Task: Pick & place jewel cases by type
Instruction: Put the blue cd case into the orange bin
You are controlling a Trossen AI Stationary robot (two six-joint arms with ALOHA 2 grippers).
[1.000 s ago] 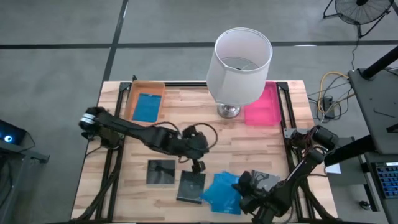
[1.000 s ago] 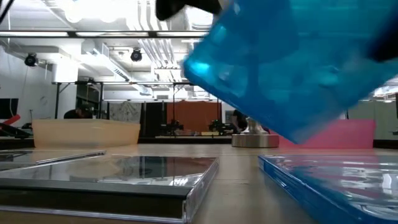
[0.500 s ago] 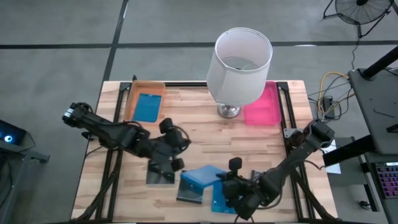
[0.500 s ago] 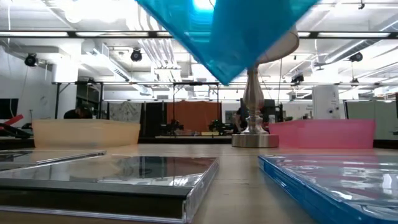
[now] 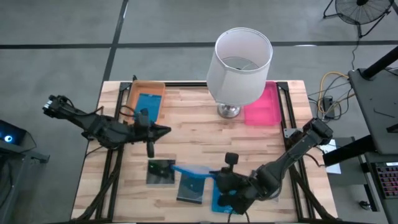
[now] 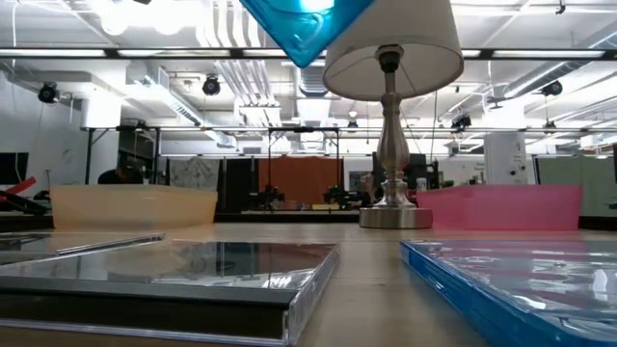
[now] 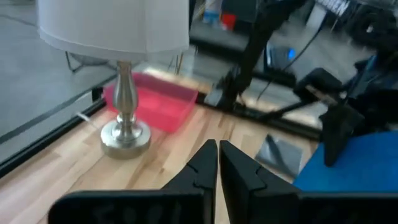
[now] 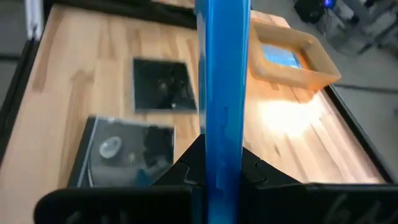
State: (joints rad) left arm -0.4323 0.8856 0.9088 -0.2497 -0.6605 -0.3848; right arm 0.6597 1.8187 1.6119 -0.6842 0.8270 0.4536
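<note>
Right gripper (image 8: 221, 163) clamped on edge-up blue jewel case (image 8: 222, 74) (no legible label); left gripper (image 7: 217, 163) closed, empty.

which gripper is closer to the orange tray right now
Left. The left gripper, shut and empty, sits just beside the orange tray on the table's middle side. The right gripper is across the table near the front edge, holding a blue jewel case up.

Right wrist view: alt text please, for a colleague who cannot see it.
The right gripper is shut on a blue jewel case, held edge-on above the wooden table. Beyond it lie two dark jewel cases and an orange tray holding another blue case.
</note>
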